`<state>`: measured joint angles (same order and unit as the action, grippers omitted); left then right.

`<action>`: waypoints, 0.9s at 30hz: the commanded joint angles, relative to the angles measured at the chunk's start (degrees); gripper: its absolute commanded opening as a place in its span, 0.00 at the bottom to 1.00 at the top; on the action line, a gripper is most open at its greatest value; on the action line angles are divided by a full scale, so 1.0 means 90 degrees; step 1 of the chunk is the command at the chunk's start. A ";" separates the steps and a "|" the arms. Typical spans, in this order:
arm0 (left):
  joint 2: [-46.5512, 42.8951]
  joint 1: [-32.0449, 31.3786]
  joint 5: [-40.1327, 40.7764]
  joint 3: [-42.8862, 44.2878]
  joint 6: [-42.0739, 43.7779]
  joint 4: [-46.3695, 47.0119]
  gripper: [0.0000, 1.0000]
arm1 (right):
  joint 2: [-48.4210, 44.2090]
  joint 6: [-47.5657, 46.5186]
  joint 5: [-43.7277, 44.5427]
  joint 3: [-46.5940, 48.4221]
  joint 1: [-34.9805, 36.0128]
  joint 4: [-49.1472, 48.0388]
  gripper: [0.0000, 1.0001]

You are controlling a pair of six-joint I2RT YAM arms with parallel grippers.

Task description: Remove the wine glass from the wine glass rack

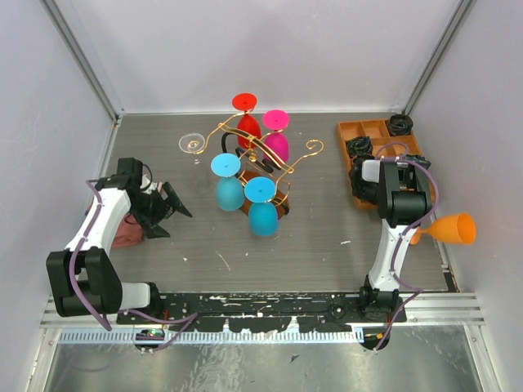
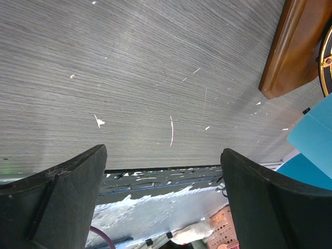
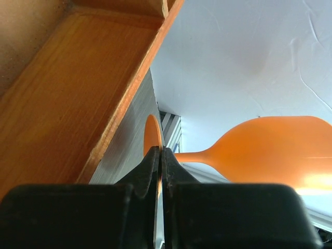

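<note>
The gold wire wine glass rack point(image 1: 282, 167) stands mid-table on a brown wooden base point(image 2: 290, 49), with clear, red point(image 1: 247, 122), pink point(image 1: 276, 140) and two blue glasses point(image 1: 229, 186) hanging on it, bowls down. My right gripper point(image 1: 417, 235) is shut on the foot of an orange wine glass point(image 1: 454, 229), held sideways off the rack at the table's right edge. In the right wrist view the fingers point(image 3: 161, 158) pinch the thin orange foot, the bowl point(image 3: 275, 150) to the right. My left gripper point(image 1: 173, 204) is open and empty, left of the rack; its wrist view point(image 2: 163, 155) shows bare table.
An orange compartment tray point(image 1: 368, 135) holding black parts sits at the back right, close to my right arm. A clear glass point(image 1: 193, 144) hangs on the rack's left end. A reddish block point(image 1: 124, 233) lies by my left arm. White walls close in both sides.
</note>
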<state>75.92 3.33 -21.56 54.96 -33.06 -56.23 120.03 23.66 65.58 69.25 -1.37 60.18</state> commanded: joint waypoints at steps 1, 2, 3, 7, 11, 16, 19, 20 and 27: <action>-0.0055 0.0001 -0.0085 -0.0067 0.0036 -0.0019 0.98 | 0.0524 -0.0314 -0.1111 0.0013 0.0042 -0.0770 0.01; -0.0056 0.0003 -0.0086 -0.0070 0.0040 -0.0027 0.98 | 0.0534 -0.0364 -0.1222 0.0011 0.0049 -0.0781 0.01; -0.0052 0.0001 -0.0090 -0.0068 0.0040 -0.0039 0.98 | 0.0535 -0.0426 -0.1337 0.0022 0.0053 -0.0831 0.00; -0.0029 0.0001 -0.0076 -0.0088 0.0042 -0.0043 0.98 | 0.0555 -0.0616 -0.1703 0.0020 0.0057 -0.0956 0.01; -0.0017 0.0003 -0.0074 -0.0084 0.0016 -0.0027 0.98 | 0.0652 -0.0695 -0.1844 0.0053 0.0123 -0.0944 0.01; 0.0003 0.0006 -0.0093 -0.0068 0.0001 -0.0012 0.98 | 0.0411 -0.0367 -0.1208 -0.0020 0.0340 -0.0848 0.01; -0.0024 0.0002 -0.0119 -0.0085 0.0001 -0.0012 0.98 | 0.0218 -0.0193 -0.0781 -0.0111 0.0472 -0.0819 0.01; -0.0037 0.0002 -0.0123 -0.0096 -0.0004 -0.0007 0.98 | 0.0168 -0.0171 -0.0750 -0.0121 0.0510 -0.0818 0.01; -0.0215 0.0006 -0.0151 -0.0129 0.0000 -0.0064 0.98 | -0.0083 -0.0117 -0.0709 -0.0180 0.0659 -0.0869 0.01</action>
<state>75.85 3.33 -21.63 54.85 -33.21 -56.38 119.74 21.69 65.47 69.58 2.55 57.63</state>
